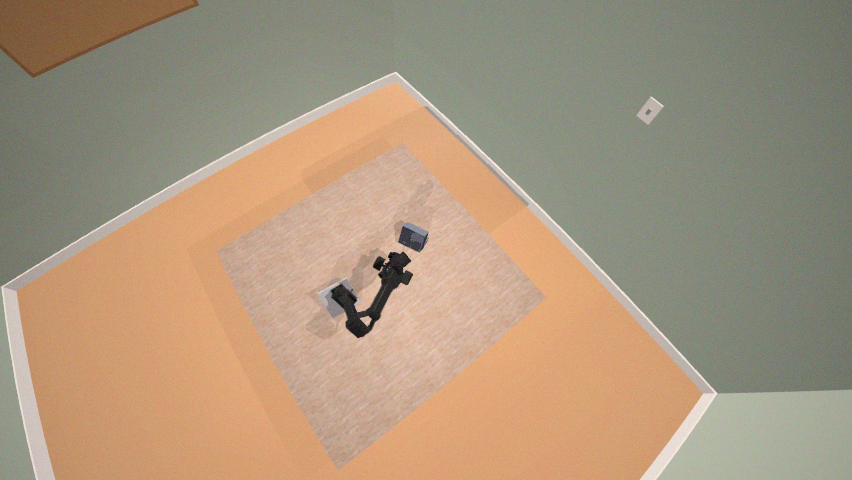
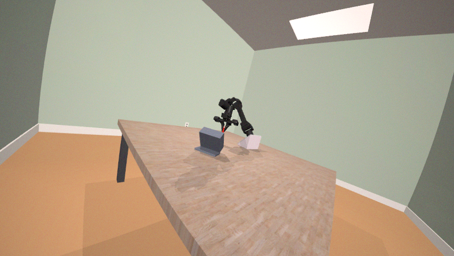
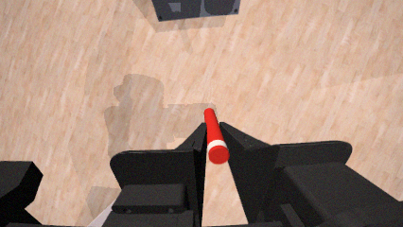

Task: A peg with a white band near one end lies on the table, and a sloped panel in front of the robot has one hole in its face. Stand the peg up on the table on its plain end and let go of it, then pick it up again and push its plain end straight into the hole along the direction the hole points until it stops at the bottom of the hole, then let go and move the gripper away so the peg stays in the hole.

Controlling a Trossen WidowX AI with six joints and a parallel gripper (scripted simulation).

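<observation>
A red peg (image 2: 223, 129) (image 3: 213, 129) has a white band near its upper end, which faces the wrist camera. Its plain end points down. My gripper (image 2: 223, 128) (image 3: 212, 126) is shut on the peg and holds it above the table (image 1: 465, 292) (image 2: 269, 197). The dark blue-grey sloped panel (image 1: 406, 239) (image 2: 211, 142) (image 3: 186, 11) stands beyond the gripper, at the top edge of the wrist view. The peg and panel are apart in the wrist view. Shadow covers part of the panel's face, and I cannot make out its hole clearly. The exterior camera sees the panel's back.
A pale block (image 1: 325, 296) (image 2: 254, 142) stands at the arm's base, behind the gripper from the panel. The arm (image 1: 383, 295) (image 2: 243, 116) bends over the table. Shadows of the arm fall on the table near the panel.
</observation>
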